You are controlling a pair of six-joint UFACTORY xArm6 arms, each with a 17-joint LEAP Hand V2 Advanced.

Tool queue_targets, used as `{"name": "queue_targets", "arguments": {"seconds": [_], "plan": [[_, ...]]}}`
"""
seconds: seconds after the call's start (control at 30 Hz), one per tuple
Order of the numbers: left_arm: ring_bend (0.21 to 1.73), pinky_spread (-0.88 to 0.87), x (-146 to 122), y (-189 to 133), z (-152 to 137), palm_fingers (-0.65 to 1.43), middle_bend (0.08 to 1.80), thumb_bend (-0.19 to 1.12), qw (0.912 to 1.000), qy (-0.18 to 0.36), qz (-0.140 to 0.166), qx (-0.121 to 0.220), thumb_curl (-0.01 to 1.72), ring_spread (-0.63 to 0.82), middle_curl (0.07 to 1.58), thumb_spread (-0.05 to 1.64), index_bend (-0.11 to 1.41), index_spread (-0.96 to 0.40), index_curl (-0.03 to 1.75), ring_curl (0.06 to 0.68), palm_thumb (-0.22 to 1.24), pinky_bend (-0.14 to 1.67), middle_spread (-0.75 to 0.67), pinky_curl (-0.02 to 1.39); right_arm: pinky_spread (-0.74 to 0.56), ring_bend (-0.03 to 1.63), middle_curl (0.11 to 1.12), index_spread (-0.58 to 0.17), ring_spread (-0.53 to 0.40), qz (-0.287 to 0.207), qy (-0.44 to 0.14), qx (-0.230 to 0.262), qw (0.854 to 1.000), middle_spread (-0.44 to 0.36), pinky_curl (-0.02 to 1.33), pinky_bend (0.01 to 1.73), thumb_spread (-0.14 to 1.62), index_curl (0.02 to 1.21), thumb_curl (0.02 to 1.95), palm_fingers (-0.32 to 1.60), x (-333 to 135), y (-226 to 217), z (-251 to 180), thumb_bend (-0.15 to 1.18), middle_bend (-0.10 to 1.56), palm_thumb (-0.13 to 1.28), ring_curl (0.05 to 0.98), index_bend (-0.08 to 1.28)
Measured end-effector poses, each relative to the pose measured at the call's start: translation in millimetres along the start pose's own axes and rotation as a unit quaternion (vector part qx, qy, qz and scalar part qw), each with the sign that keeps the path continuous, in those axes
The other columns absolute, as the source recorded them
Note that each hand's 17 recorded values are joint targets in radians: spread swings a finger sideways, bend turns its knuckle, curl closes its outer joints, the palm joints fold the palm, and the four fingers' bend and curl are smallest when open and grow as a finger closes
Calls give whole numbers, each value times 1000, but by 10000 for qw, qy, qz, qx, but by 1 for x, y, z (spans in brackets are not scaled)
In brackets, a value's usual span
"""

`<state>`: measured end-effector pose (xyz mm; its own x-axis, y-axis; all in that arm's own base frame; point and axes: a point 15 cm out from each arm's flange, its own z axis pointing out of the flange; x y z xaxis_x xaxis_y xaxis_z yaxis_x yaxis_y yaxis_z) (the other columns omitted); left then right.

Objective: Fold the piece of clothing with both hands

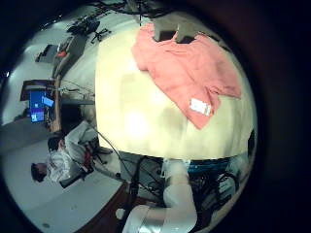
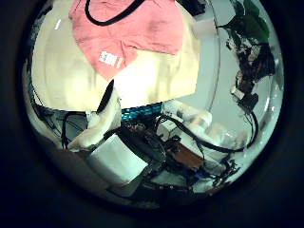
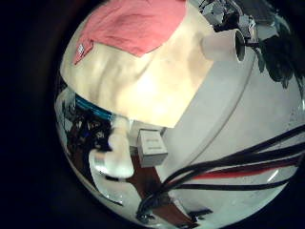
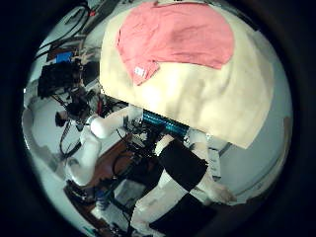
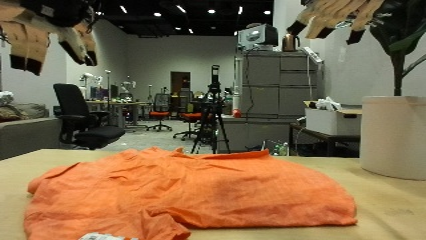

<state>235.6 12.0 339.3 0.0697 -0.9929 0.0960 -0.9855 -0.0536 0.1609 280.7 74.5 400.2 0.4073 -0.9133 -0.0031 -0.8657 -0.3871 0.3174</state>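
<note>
An orange short-sleeved garment point(image 5: 187, 190) lies spread flat on the tan table point(image 5: 389, 205), with a white label point(image 5: 100, 237) at its near edge. My left hand point(image 5: 47, 35) hangs high above the garment's one side and my right hand point(image 5: 340, 15) high above the other. Both hands have relaxed fingers, hold nothing and are well clear of the cloth. The palm views look down on the garment point(image 1: 185, 63) point(image 2: 123, 28) point(image 3: 129, 24) point(image 4: 178, 35) from far off.
A large white plant pot point(image 5: 394, 135) stands on the table beside the garment, on the right hand's side; it also shows in the right little finger side palm view as a white pot point(image 3: 224, 43). Beyond the table stand a grey cabinet point(image 5: 273, 95), a tripod point(image 5: 213, 110) and an office chair point(image 5: 73, 115).
</note>
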Motion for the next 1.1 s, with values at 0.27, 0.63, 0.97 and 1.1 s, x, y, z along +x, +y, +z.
{"name": "queue_targets", "arguments": {"seconds": [0.27,0.63,0.97,1.1], "plan": [[403,446,0,-2,2,178,194,-23,10000,10,15,-21,374,473,332,1038,172,64,343,203,621,198,209,309,336,248,312,-321,225,65,-96,-20,9999,39,310,287,1320,314,218,174,17,3,3,-12,184,422,251,175],[402,439,7,-1,20,185,190,-23,9970,-513,528,-243,374,465,330,1042,171,68,342,204,625,205,204,311,320,273,309,-321,217,-19,-92,4,10000,40,311,291,1320,312,220,199,18,6,3,-12,184,421,258,170],[442,381,29,-2,87,181,197,-39,9863,-871,1323,-454,363,425,333,1053,145,89,321,214,570,229,183,322,308,271,320,-313,210,-21,-82,-37,10000,36,304,272,1322,312,228,222,19,5,4,-7,193,472,254,174],[475,365,31,-14,107,146,176,-42,9816,-1008,1593,-292,350,420,327,1048,139,97,307,223,496,266,188,333,308,273,321,-313,210,15,-68,-42,10000,36,302,264,1321,314,228,231,21,6,5,-9,189,481,254,179]]}}
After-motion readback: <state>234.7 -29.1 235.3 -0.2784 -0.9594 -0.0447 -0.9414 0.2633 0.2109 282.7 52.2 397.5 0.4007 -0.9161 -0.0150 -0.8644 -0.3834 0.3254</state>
